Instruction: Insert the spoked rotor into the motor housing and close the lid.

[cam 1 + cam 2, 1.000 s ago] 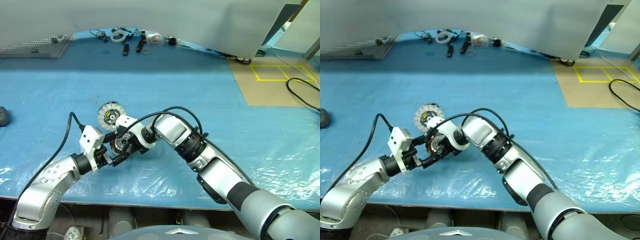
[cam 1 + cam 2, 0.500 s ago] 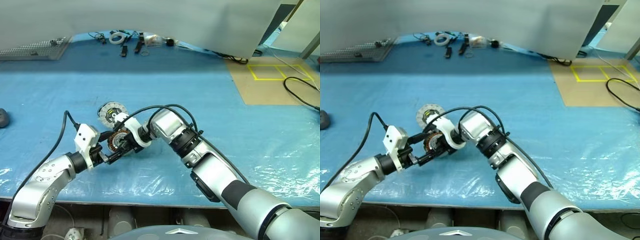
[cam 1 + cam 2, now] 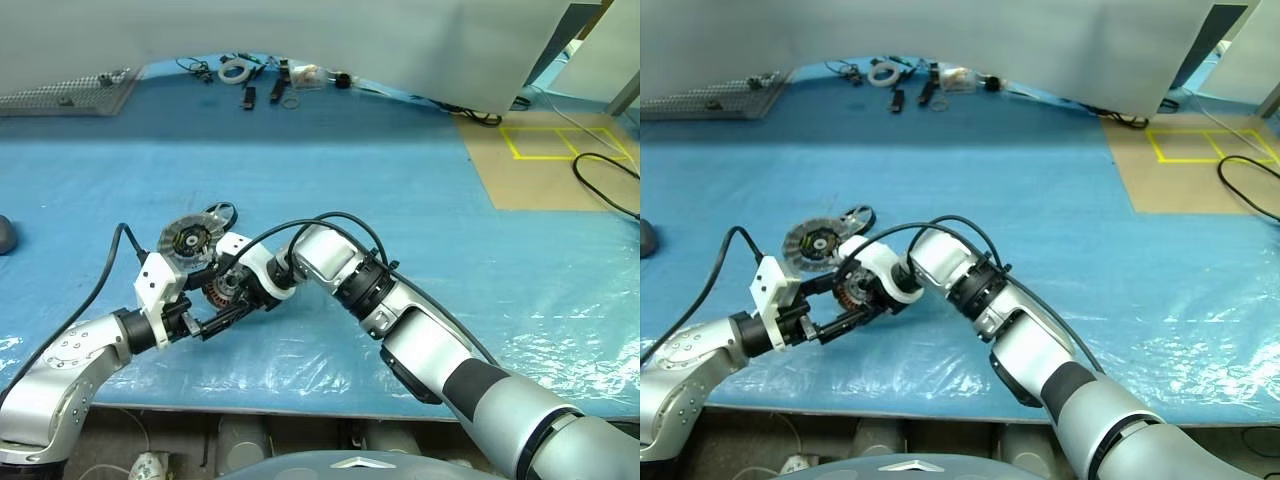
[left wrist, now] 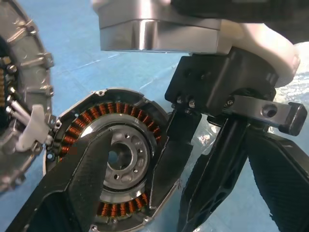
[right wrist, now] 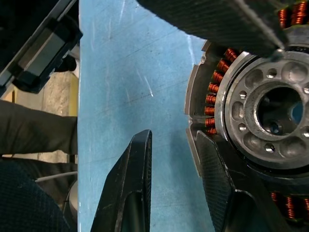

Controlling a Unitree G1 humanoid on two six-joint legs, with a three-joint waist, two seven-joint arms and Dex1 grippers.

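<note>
The motor housing, a silver-rimmed disc with copper windings and a silver hub, stands tilted between my two grippers. My left gripper is open, and one of its fingers crosses in front of the housing. My right gripper reaches in from the right with its fingers parted; one finger lies against the housing's rim, and only blue mat shows between them. The lid, a white-silver segmented disc, sits tipped just behind my left wrist. A dark ring lies behind it; whether that is the spoked rotor I cannot tell.
Small tools and a white ring lie at the far edge, and a metal grid sits at the far left. A brown board with yellow tape and a black cable are at the right. The table's front edge runs just below the grippers.
My right gripper's fingers have parted. The lid has shifted left and tipped up, baring the dark ring behind it. My left arm has drifted slightly left.
</note>
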